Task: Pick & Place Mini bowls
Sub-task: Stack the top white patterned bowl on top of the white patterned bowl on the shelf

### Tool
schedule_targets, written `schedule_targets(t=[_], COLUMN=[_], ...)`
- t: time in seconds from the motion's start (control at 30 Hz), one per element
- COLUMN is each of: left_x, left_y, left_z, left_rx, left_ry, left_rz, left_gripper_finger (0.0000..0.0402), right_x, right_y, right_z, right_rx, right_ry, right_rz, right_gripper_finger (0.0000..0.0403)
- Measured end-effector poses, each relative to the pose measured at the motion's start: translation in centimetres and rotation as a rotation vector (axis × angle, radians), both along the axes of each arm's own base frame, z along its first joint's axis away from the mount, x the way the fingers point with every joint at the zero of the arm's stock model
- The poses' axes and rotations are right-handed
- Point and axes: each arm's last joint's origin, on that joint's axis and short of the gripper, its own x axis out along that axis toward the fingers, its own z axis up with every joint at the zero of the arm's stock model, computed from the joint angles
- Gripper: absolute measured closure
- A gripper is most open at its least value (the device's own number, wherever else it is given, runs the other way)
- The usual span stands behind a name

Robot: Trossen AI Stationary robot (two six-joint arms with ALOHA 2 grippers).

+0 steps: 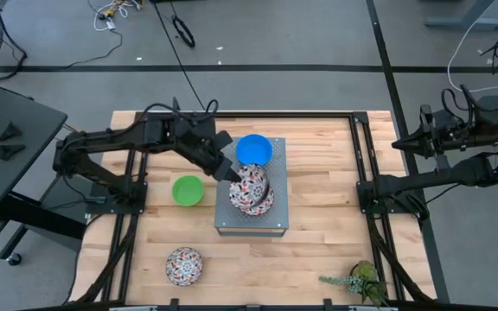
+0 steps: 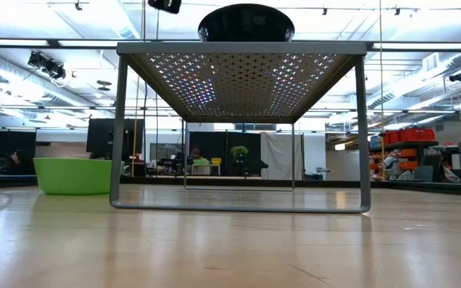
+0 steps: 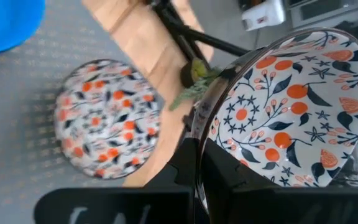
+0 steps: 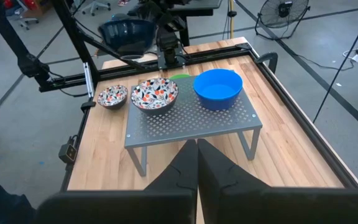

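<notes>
Big open workshop, cables on the grey floor, a fan in one corner. Wooden table (image 1: 318,225) framed by black rails. In the middle stands a grey perforated metal stand (image 1: 271,216) on four legs, serving as a raised shelf; it looks like the drop-off place for the bowls.

Left arm reaches across to the stand. Left gripper (image 1: 228,168) is clenched on the rim of a floral bowl (image 3: 291,106), one finger inside and one outside, so the bowl hangs tilted on edge. Judgement: the rim pinch suits a bowl too wide to span, and it is being brought in to be set down.

Just below the fingers, a second floral bowl (image 1: 253,192) already sits on the stand. Bright blue bowl (image 1: 253,149) sits on the stand just beside the fingers. Green bowl (image 1: 187,190) on the table near the fingers, off the stand. Third floral bowl (image 1: 183,265) well apart, near the front edge. The held bowl (image 4: 128,34) shows its dark outside in the right wrist view.

Right arm waits off the table's right side. Right gripper (image 4: 196,163) fingers pressed together, empty.

Small potted plant (image 1: 363,278) at the front corner.
</notes>
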Motion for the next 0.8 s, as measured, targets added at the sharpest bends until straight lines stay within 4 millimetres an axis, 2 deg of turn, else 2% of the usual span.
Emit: schedule_targets(t=[0.3, 0.53, 0.8], left_x=[0.7, 0.5, 2.5], left_y=[-1.3, -1.2, -1.0], left_z=[1.3, 3.8, 6.4], left_rx=[-0.058, -0.041, 0.042], left_ry=[-0.128, -0.199, -0.217], left_rz=[-0.013, -0.012, -0.037], left_gripper_finger=[0.0391, 0.0391, 0.0391], right_x=[0.0, 0.0, 0.0], right_y=[0.0, 0.0, 0.0], right_z=[0.0, 0.0, 0.0], right_rx=[0.0, 0.0, 0.0], right_ry=[0.0, 0.0, 0.0], right_rz=[0.0, 0.0, 0.0], right_gripper_finger=[0.04, 0.04, 0.04])
